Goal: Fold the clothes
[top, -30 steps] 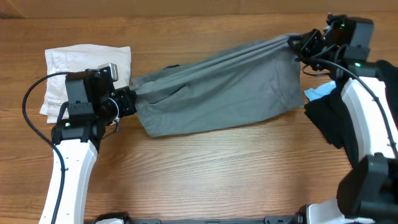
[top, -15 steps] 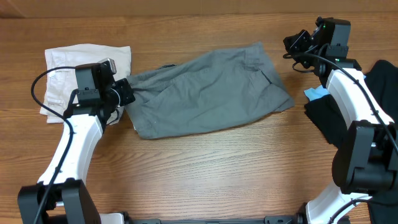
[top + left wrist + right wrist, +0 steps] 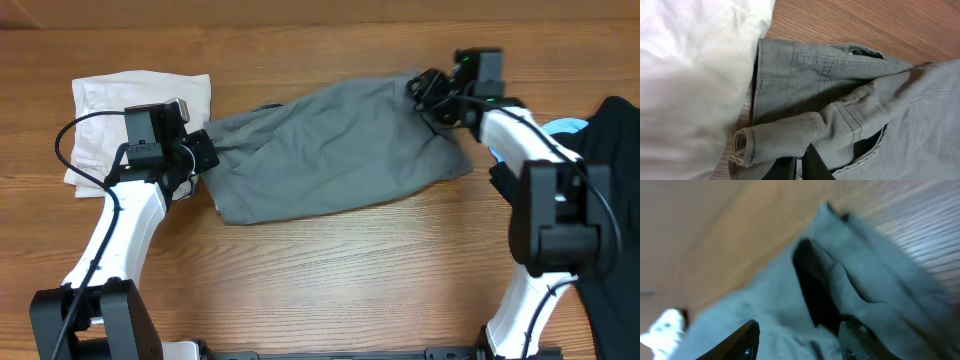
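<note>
Slackened and lowered since a second earlier: grey shorts [image 3: 340, 150], then stretched taut between both grippers, now lying loose at the middle of the wooden table [image 3: 330, 280]. Right gripper [image 3: 422, 92] shifted leftward and nearer, now over the far right corner of the shorts. Fingers [image 3: 747, 340] spread apart in the blurred right wrist view, cloth beyond them, nothing pinched. Left gripper [image 3: 200, 152] lowered at the left end, jaws pressed together on a rolled fold near the waistband, as seen in the left wrist view.

Probable reason for the arrangement: left pinch kept as an anchor, so that the garment settles flat and extended after the right-hand release, ready for a fresh grip and a fold.

Long axis of the shorts from left to right, with the right end angled slightly toward the far side. Waistband with belt loops pointing left, lying against the edge of the cream shorts [image 3: 120, 110]; leg ends pointing right. Black garment [image 3: 620, 170] and light-blue garment [image 3: 565, 127] heaped at the right, apart from the shorts, seemingly not yet folded.
</note>
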Controlling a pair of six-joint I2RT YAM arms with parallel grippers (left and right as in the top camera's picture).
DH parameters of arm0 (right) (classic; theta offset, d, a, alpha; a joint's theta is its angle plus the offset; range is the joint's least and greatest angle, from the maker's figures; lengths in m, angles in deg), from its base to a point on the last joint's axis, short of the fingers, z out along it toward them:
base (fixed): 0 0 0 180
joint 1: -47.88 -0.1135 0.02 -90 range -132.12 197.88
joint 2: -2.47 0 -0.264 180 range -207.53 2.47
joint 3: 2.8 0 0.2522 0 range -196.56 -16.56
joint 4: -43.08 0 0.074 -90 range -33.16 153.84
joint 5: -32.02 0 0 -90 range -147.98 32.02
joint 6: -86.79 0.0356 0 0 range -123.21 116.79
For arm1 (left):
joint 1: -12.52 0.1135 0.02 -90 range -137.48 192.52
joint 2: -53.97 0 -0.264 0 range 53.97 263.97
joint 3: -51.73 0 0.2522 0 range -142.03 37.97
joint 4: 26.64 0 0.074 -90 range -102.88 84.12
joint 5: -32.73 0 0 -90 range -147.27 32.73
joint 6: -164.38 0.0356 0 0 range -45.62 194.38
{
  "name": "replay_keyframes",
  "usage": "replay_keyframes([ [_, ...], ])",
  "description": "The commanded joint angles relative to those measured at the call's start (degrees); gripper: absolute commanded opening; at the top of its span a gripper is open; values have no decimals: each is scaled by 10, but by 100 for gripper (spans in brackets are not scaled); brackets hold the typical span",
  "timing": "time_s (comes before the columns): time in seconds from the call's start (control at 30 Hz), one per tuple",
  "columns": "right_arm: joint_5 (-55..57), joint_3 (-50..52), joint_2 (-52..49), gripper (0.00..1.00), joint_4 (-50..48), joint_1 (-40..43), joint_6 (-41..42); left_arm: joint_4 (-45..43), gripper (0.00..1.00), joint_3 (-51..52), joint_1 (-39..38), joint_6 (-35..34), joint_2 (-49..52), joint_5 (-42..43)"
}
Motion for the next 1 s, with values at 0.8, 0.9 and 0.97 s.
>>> replay_keyframes([
  [0.8,-130,-8,108,4,-28,82,-61,-29,5,-8,3,-10,2,12],
  [0.9,-130,-8,116,4,-47,82,-61,-53,5,-8,3,-17,2,12],
  [0.97,-114,-8,113,4,-54,82,-61,-62,6,-8,3,-17,2,12],
])
